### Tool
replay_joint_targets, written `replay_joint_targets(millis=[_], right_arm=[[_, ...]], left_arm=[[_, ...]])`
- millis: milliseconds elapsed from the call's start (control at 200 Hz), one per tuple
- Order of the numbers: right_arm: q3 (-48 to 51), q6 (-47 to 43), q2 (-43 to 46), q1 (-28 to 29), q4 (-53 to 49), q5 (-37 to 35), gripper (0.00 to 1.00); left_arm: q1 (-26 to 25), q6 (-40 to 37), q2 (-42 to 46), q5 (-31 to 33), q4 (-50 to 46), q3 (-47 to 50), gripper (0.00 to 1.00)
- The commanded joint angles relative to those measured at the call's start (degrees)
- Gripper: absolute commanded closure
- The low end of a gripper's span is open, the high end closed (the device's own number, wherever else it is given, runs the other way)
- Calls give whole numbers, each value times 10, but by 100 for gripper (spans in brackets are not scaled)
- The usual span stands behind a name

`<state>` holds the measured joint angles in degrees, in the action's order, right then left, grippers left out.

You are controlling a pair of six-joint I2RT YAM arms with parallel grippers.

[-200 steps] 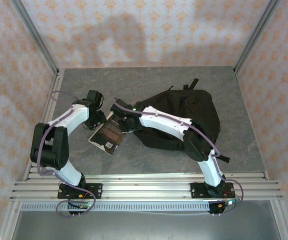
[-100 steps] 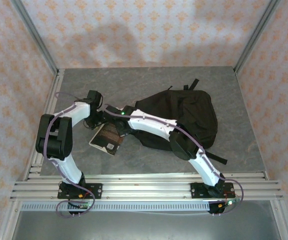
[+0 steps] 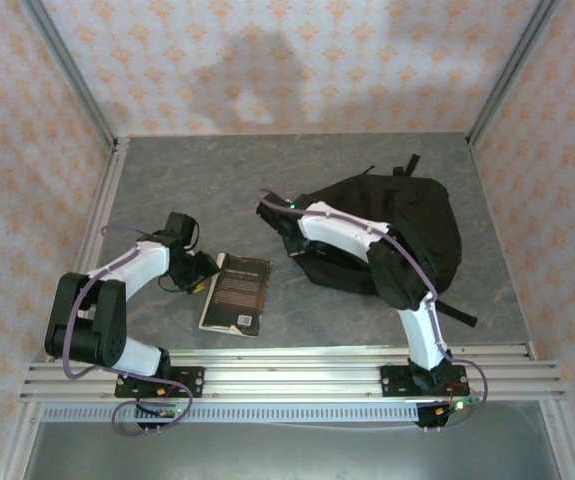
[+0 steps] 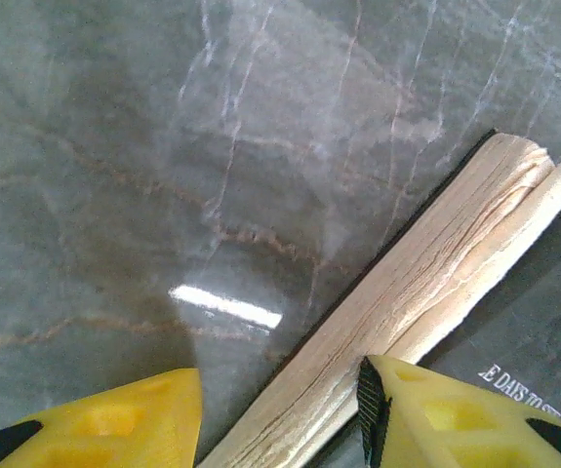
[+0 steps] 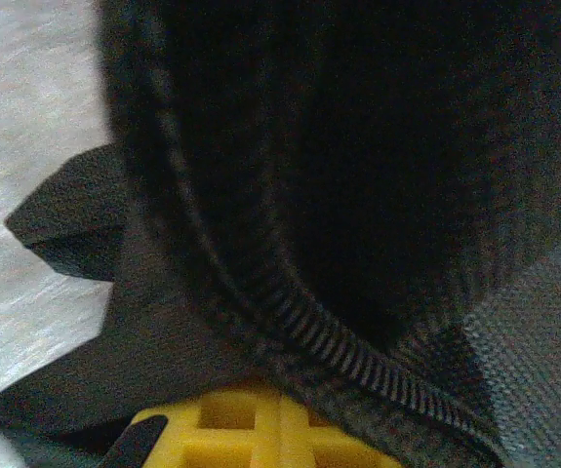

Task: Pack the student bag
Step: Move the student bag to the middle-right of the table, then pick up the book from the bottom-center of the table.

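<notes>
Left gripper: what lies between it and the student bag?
In the top view, the book lies flat right next to the left gripper. Beyond the book, a strip of bare table reaches to the student bag.

— What sort of place is this?
— A robot test booth in a lab. A left arm (image 3: 132, 265) and a right arm (image 3: 352, 228) are bolted to a metal rail (image 3: 287, 372), behind the left gripper's (image 4: 278, 378) jaws.
— And around them?
— Metal posts (image 3: 70, 70) frame wallpapered panels (image 3: 287, 70) ahead of and beside the jaws. A bare grey stone-look table (image 3: 147, 180) lies under them.
</notes>
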<state>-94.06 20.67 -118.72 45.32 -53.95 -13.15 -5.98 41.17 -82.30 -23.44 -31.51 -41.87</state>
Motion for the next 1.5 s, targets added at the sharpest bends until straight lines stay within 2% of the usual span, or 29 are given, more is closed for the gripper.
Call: replay_joint_targets(millis=[0,160,260,300,425,535,726,811,991,1256,1496], right_arm=[[-16,-29,61,-1,-28,-44,91],[-35,-39,138,21,-39,-18,57],[-24,-45,182,44,-29,24,50],[-10,-47,197,50,-12,64,50],[53,-18,209,54,73,261,51],[82,28,164,54,119,353,51],[105,88,89,55,177,370,51],[91,98,56,55,166,353,50],[84,110,9,54,173,365,49],[91,138,-24,54,263,474,52],[64,126,-38,52,275,545,54]], left_arm=[[-3,11,31,27,-45,-9,54],[-3,-14,54,85,-91,-56,54],[-1,-32,59,93,-105,-72,54],[-2,-39,60,82,-102,-71,54],[-3,-59,63,10,-65,-55,53],[-6,-69,60,-32,-36,-35,52],[-12,-91,27,-29,-28,-15,51],[-13,-90,13,-23,-25,-10,51],[-26,-88,-9,-10,-26,-12,51],[-32,-76,-55,-5,-20,-8,55],[-34,-72,-78,-27,-7,-9,69]])
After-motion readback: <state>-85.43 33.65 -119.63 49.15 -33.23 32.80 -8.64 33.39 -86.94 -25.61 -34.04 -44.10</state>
